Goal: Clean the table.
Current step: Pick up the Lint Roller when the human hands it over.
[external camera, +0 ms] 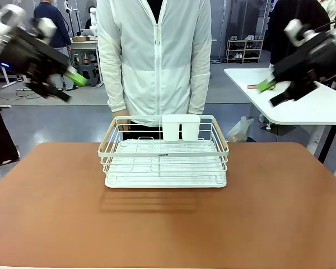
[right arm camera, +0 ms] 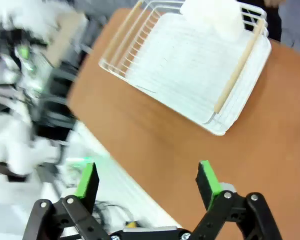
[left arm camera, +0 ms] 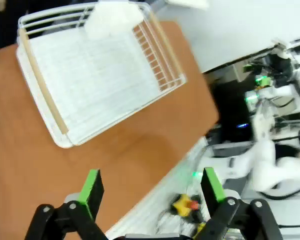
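Observation:
The reddish-brown table (external camera: 168,224) spans the lower half of the front view, its bare top showing too in the left wrist view (left arm camera: 30,165) and the right wrist view (right arm camera: 270,145). My left gripper (external camera: 67,84) hangs high above the table's far left corner. In its own view the left gripper (left arm camera: 152,187) stands open, nothing between its green pads. My right gripper (external camera: 271,92) hangs high at the far right. In the right wrist view that gripper (right arm camera: 147,182) is open and empty as well.
A white wire dish rack (external camera: 163,152) with wooden handles and a white cup holder (external camera: 180,127) stands at the table's far middle. A person in a white jacket (external camera: 154,56) stands right behind it. A white-topped table (external camera: 302,101) stands at the right.

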{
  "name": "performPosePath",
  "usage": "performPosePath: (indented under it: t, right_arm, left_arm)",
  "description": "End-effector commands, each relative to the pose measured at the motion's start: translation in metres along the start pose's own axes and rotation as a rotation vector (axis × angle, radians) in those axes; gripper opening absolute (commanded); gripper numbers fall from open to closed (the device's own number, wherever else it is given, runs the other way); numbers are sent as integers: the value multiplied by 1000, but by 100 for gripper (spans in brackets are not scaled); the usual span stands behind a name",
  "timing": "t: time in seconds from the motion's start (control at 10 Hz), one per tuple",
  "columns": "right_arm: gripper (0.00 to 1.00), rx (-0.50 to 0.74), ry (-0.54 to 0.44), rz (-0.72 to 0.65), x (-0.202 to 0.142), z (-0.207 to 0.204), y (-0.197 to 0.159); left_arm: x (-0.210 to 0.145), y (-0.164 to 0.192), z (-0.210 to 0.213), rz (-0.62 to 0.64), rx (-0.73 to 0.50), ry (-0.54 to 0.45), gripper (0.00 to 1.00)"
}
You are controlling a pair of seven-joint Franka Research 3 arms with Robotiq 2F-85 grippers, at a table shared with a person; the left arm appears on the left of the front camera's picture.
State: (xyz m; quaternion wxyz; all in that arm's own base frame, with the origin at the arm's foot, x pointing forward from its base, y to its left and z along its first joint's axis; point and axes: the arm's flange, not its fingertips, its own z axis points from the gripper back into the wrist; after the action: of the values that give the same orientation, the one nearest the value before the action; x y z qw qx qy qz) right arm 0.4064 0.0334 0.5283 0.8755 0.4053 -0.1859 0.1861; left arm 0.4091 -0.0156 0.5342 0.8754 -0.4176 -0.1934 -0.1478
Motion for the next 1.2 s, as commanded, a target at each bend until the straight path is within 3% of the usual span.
performPosePath:
  t: [0.0,0.2,0.5,0.8,1.1]
  right_arm:
    - [100,81,-39,-258,3,35,-51]
    - [100,140,-141,-425,-17,85,-96]
    - [100,188,-257,-557,-62,146,-152]
    - [100,231,-335,-634,-97,172,-187]
    - [100,233,-329,-634,-106,167,-193]
  left_arm:
    - [-4,58,55,166,-75,-70,100]
    - [-26,97,108,240,-84,-183,100]
    - [-71,152,178,376,-83,-311,100]
    - [-87,170,195,432,-116,-388,100]
    - [-84,164,193,417,-102,-377,100]
